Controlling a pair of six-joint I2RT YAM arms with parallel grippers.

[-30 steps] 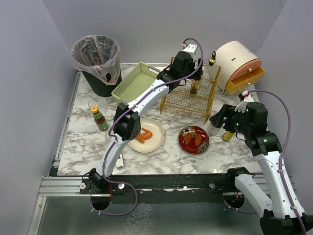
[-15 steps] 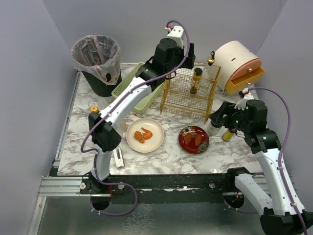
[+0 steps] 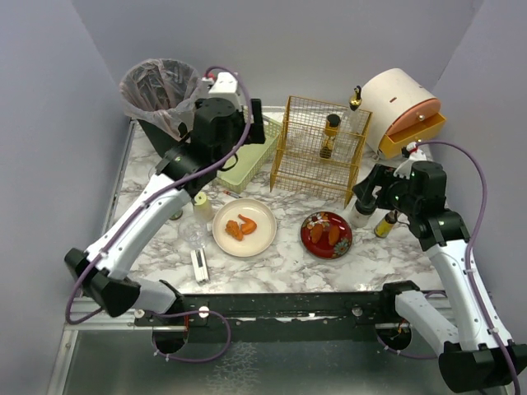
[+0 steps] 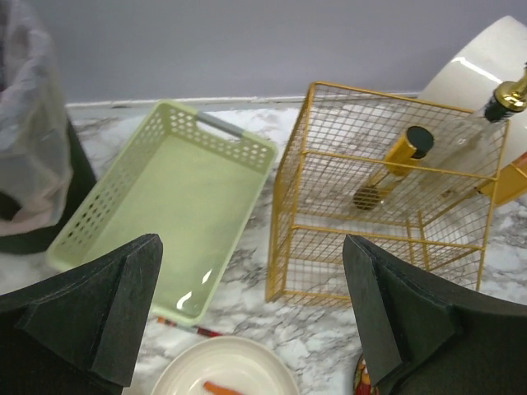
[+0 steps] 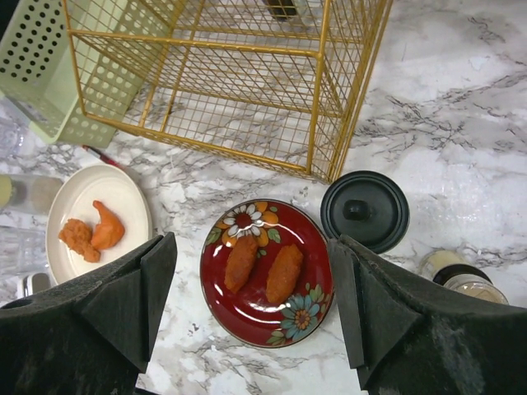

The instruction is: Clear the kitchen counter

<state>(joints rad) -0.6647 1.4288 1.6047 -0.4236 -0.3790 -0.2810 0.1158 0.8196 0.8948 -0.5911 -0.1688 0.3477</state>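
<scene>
Right now: both arms hang over the kitchen counter (image 3: 288, 255), and neither grasps anything.
Left gripper (image 4: 251, 271): jaws spread wide and empty, hovering high above the pale green basket (image 4: 165, 206) and the gold wire rack (image 4: 329, 247).
Right gripper (image 5: 249, 271): jaws well apart, empty, poised near the red floral plate (image 5: 309, 309) (two fried pieces lie on it).
Kitchen counter: white marble top under the whole scene, arm bases at its near edge, things spread across it.
Back left: black bin (image 3: 169, 144) with a plastic liner, the basket just beside it.
Rack: upright at back centre, an amber bottle (image 4: 395, 160) inside.
Near middle: white plate (image 3: 259, 239) with orange food, near the red plate.
Right side: black-lidded jar (image 5: 365, 210) just beside the red plate, a small bottle (image 5: 453, 276) near it.
Back right: cream round drawer unit (image 3: 403, 111).
</scene>
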